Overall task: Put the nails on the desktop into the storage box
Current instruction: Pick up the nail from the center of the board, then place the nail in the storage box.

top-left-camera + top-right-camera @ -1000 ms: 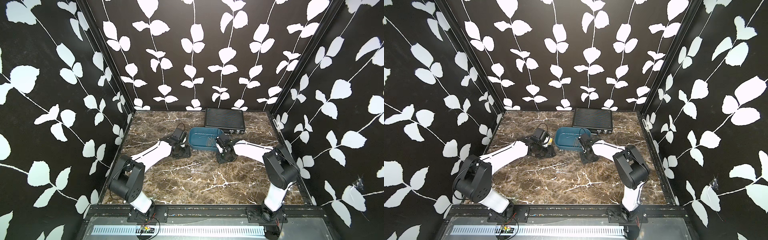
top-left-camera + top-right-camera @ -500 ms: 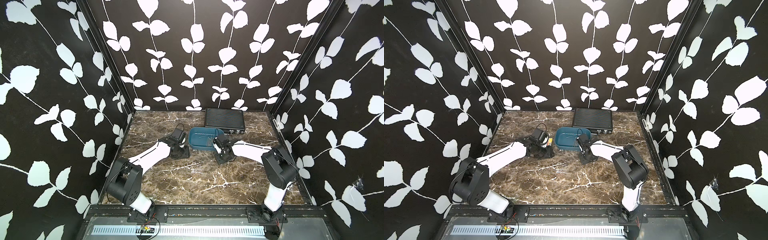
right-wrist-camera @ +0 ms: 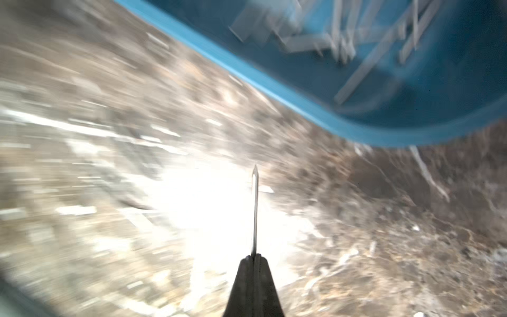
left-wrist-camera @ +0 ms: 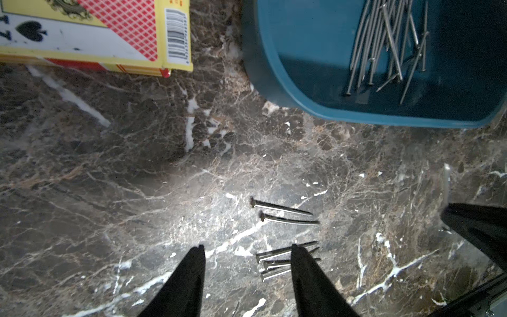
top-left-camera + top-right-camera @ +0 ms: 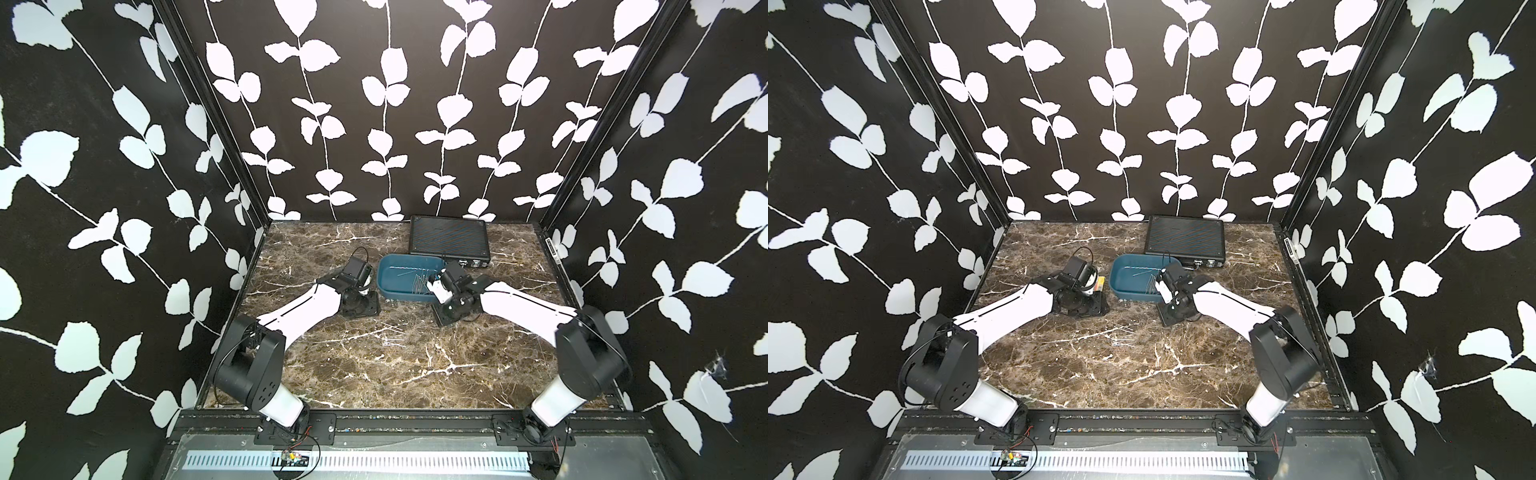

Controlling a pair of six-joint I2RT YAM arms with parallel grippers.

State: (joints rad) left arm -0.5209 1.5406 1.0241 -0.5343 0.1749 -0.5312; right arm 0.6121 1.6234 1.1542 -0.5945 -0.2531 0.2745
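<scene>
Loose nails (image 4: 285,216) lying on the brown marble tabletop (image 4: 123,170) just near of the teal storage box (image 4: 301,55), heaped nails (image 4: 384,41) inside it, right hand (image 3: 253,258) pinched tight on a single nail (image 3: 255,208) beside the box's near right corner, left hand (image 4: 247,248) half spread and empty over the loose nails, playing-card box (image 4: 109,33) left of the storage box.

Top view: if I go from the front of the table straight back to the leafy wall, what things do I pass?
First the loose nails lying on the desktop → storage box → black case.
</scene>
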